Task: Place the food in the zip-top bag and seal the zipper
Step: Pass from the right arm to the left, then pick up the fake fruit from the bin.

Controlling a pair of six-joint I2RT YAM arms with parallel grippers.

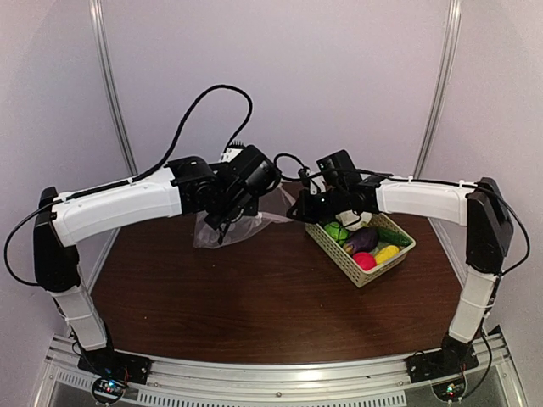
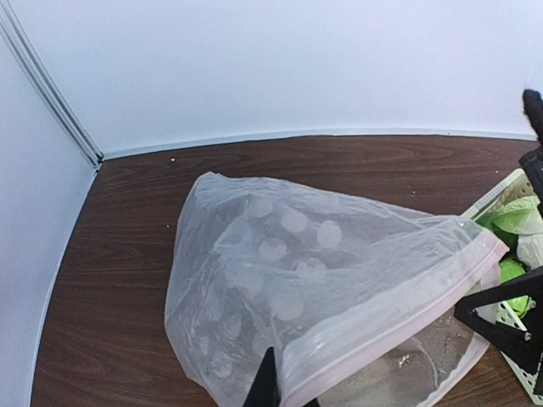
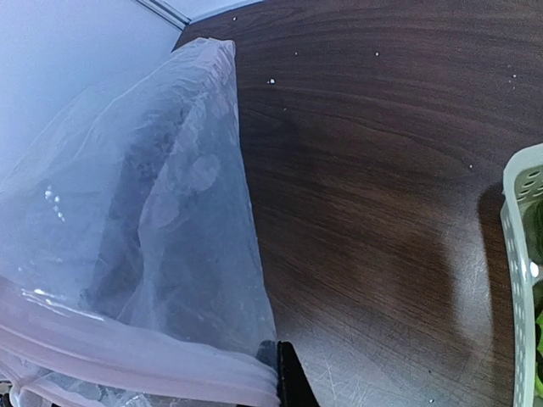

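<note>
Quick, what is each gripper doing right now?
Left gripper: closed, pinching the zip-top bag at its edge.
Right gripper: closed, pinching the zip-top bag too.

top view: clear crinkly plastic zip-top bag [image 1: 206, 233] mostly hidden behind left arm [image 1: 212, 186]; small toy produce [image 1: 363, 244] in pale green lattice basket [image 1: 335, 257] partly covered by right arm [image 1: 365, 199] | left wrist: bag mouth and left gripper [image 2: 265, 386] cut off at bottom edge | right wrist: right gripper [image 3: 284, 377] only a dark sliver; basket cropped at right edge

Dark brown wooden worktop [image 1: 254, 297] fills the frame's middle; a pale green lattice basket [image 1: 335, 257] sits on it right of centre; white walls [image 1: 280, 76] behind
</note>
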